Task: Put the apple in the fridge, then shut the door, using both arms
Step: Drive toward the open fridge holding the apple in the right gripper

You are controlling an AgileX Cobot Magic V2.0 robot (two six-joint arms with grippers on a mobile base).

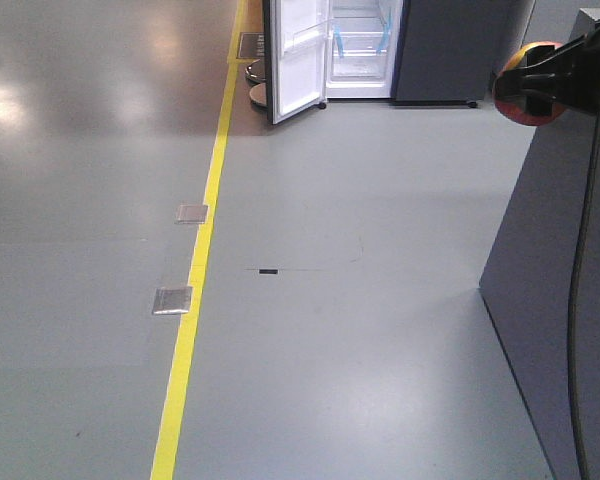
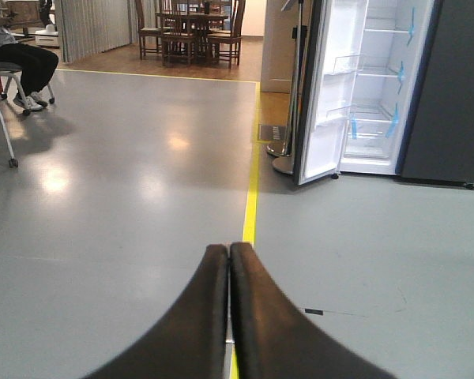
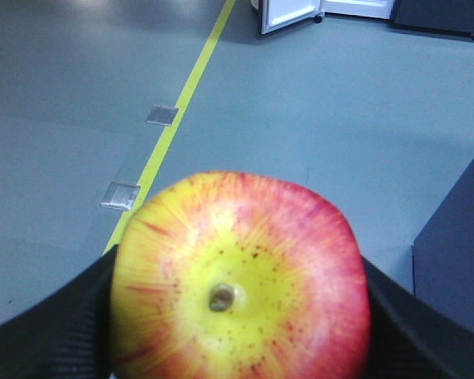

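Note:
The apple (image 3: 237,268), red with a yellow stem end, fills the right wrist view, and my right gripper (image 3: 237,316) is shut on it, with black fingers (image 3: 55,332) at both sides. In the front view the apple (image 1: 512,104) hangs at the right edge in that gripper (image 1: 540,78). The fridge (image 1: 360,45) stands far ahead across the floor, showing its white interior. Its door (image 1: 298,60) is swung wide open to the left. My left gripper (image 2: 227,249) is shut and empty, pointing over the floor toward the fridge (image 2: 375,87) and its door (image 2: 320,103).
A tall grey cabinet (image 1: 560,300) stands close on the right. A yellow floor line (image 1: 195,290) runs toward the fridge, with two metal floor plates (image 1: 172,300) beside it. A seated person (image 2: 20,59) and a dining table with chairs (image 2: 191,31) are far left.

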